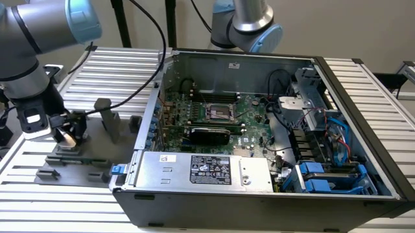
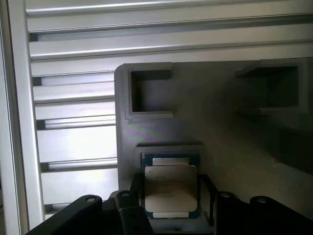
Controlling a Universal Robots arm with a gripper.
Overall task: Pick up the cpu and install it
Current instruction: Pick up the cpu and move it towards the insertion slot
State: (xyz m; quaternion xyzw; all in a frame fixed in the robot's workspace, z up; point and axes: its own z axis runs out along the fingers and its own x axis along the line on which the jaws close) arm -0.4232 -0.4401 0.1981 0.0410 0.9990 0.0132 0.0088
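Observation:
The cpu (image 2: 170,188), a small square chip with a silvery top and a blue-green rim, lies in a recess of the grey holder plate (image 2: 220,132). My gripper (image 2: 171,196) is down over it, and its dark fingers (image 2: 135,190) press against the chip's two opposite sides. In the exterior view my gripper (image 1: 67,137) stands low on the grey holder plate (image 1: 91,160), at that view's left of the open computer case. A pale glint of the cpu (image 1: 65,139) shows between the fingertips. The dark socket (image 1: 219,112) with its metal frame sits on the green motherboard (image 1: 250,109) inside the case.
The open computer case (image 1: 259,194) holds a silver power supply with a black label (image 1: 201,170), a black card (image 1: 207,133) and blue drive cages (image 1: 324,177). Upright grey posts (image 1: 107,119) rise from the holder plate. A second arm (image 1: 250,24) stands behind the case on the slatted aluminium table (image 1: 116,68).

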